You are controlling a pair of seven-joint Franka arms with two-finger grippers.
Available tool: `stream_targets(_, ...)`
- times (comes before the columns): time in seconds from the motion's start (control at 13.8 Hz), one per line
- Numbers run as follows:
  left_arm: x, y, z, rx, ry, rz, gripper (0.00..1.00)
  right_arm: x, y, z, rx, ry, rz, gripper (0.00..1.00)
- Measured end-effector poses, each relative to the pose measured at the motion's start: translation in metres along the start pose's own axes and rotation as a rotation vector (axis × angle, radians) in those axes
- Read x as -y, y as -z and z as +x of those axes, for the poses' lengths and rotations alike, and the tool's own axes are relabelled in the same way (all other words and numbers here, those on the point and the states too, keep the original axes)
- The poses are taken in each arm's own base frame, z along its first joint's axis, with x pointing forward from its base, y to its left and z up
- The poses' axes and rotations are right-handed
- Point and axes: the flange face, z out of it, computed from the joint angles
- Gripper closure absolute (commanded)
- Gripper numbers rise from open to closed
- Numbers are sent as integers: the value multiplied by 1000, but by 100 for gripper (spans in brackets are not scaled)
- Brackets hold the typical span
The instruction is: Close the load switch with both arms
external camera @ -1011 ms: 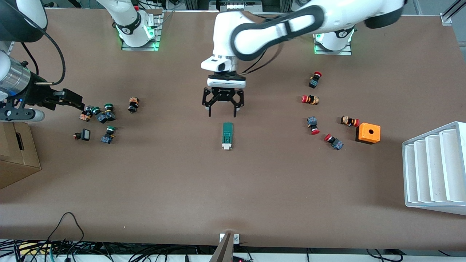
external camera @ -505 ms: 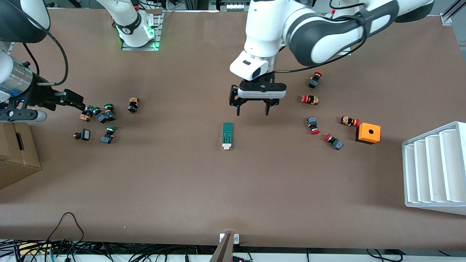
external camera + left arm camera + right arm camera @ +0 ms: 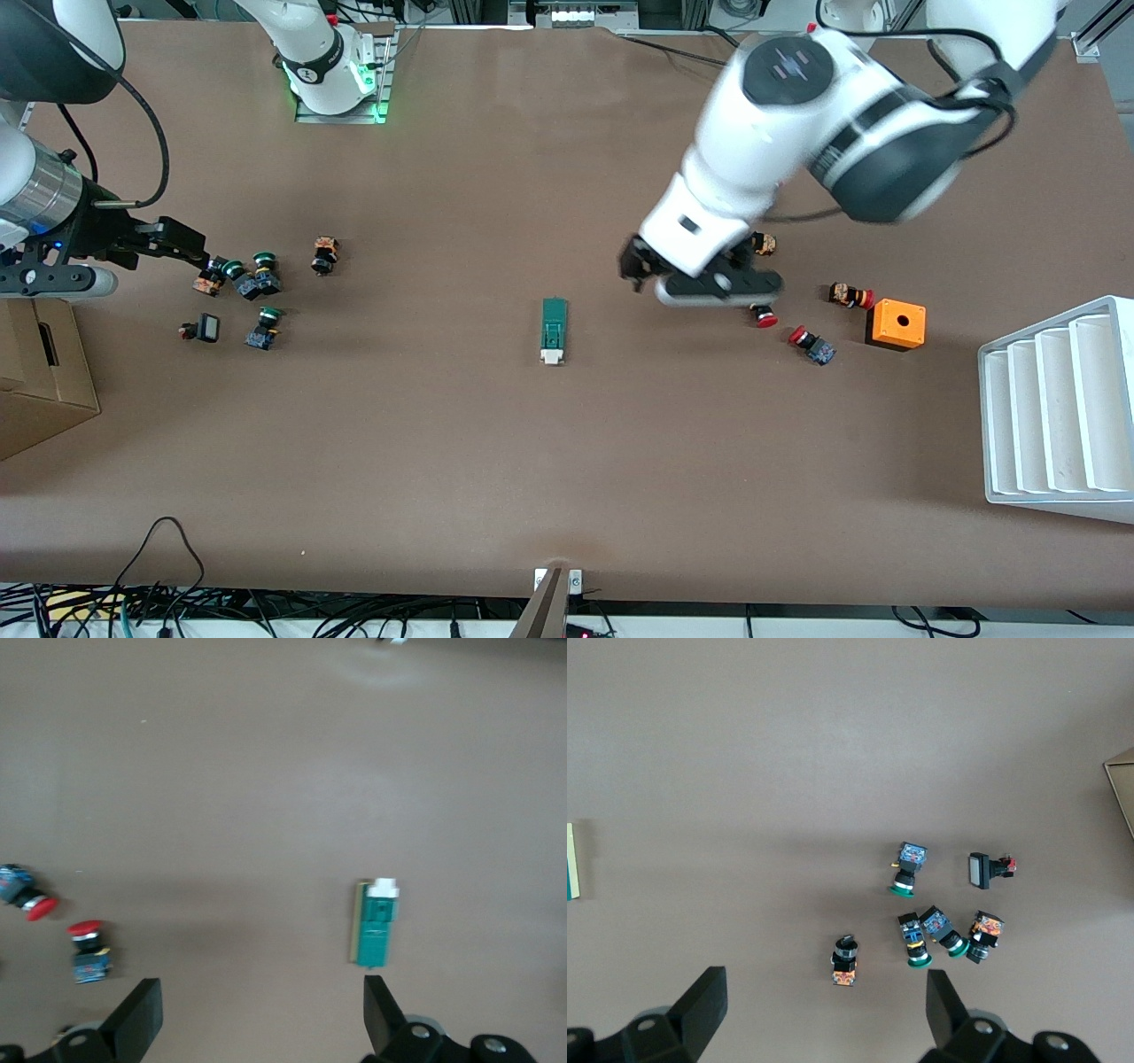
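While not yet gripped or pressed, lying flat on bare table near the middle, white tab end toward the front camera: load switch (image 3: 554, 330). Step in hand, by judgement: the left gripper's retreat up and away from the switch, with nothing closed yet.

Left gripper (image 3: 257, 1020) up over the table between the switch and the red-capped push buttons (image 3: 811, 344), fingers (image 3: 135, 1017) spread wide, holding nothing. Right gripper (image 3: 824, 1014) over the green-capped push buttons (image 3: 921, 930) at the right arm's end, also wide and empty, well apart from the switch.

Next, probably: move the left gripper on toward the push buttons beside the orange box, and keep the right one where it is.

Plenty of open room all around the switch. Clutter to avoid only near each gripper, plus the orange box (image 3: 897, 324) and white rack (image 3: 1054, 408) at the left arm's end.
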Motion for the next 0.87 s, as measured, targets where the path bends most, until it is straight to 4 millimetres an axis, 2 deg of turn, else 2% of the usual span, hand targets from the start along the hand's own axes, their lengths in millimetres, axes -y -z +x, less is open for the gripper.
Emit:
stream_targets(0.14, 34, 10, 19, 58, -38, 25, 0, 0, 0, 0, 0, 0, 0, 1)
stream_targets(0.43, 98, 65, 33, 41, -135, 44, 0, 0, 0, 0, 0, 1, -3, 1)
stream_targets(0.65, 173, 94, 46, 31, -208, 75, 0, 0, 0, 0, -1, 2, -5, 1)
stream_targets(0.87, 255, 103, 57, 72, -217, 70, 0, 1, 1, 0, -2, 2, -5, 1)
